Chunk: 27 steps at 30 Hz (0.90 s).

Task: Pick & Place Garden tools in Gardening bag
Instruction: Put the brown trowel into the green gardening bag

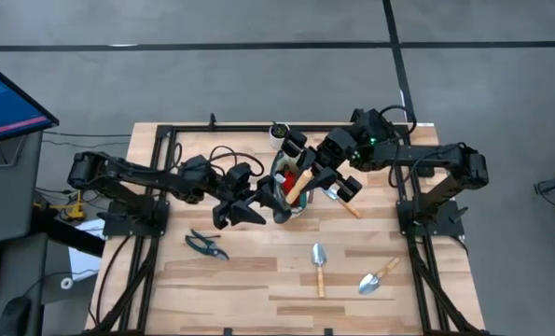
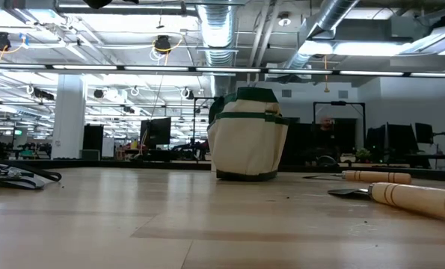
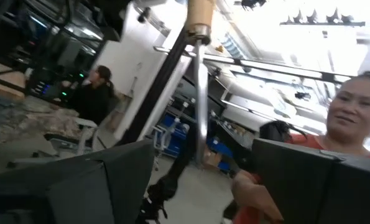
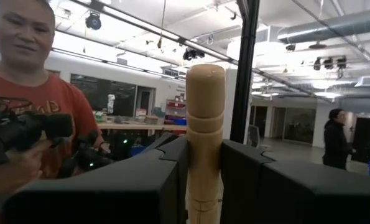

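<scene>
Right pincer [image 4: 203, 180], clamped on a light wooden-handled trowel [image 4: 204, 124] held upright, hangs directly over the cream green-trimmed fabric bag [image 1: 286, 191]; left pincer [image 1: 258, 201], apart, beside it.

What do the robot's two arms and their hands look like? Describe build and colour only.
Both arms are black and jointed, mounted on black frames at the table's sides, with loose black cables looping over the left arm. The right arm shows a small green light near its wrist. The right hand has broad, flat-faced black fingers; the left hand looks equally dark and blocky.

Light wooden table [image 1: 258, 280] with gardening bag [image 1: 289, 196], pruning shears [image 1: 205, 245], three trowels [image 1: 319, 266].
</scene>
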Available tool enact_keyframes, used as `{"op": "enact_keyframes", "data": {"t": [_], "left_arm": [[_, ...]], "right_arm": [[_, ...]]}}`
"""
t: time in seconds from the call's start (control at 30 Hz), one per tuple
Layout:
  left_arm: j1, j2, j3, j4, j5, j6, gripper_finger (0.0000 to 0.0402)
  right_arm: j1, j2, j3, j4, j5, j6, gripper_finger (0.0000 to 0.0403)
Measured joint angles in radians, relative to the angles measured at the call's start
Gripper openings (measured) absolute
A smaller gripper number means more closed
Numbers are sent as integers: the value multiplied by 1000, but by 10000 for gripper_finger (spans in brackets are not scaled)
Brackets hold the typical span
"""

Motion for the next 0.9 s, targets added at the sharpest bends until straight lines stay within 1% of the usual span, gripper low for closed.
{"op": "enact_keyframes", "data": {"t": [0.17,0.27,0.47,0.53,0.67,0.83,0.9], "left_arm": [[0,0,0,1,8,0,219],[0,0,0,2,10,0,206],[0,-1,0,7,44,-29,204],[2,-1,0,1,88,-35,205],[26,-1,0,-5,160,-122,203],[42,-1,0,-19,176,-129,198],[48,-1,0,-23,170,-106,199]], "right_arm": [[0,0,0,0,-12,12,64],[0,0,0,-1,-14,12,64],[0,0,0,4,-14,12,64],[1,0,0,3,-14,12,64],[8,12,-2,8,-38,46,64],[4,19,-2,40,-51,124,64],[-4,20,-2,94,-46,158,64]]}}
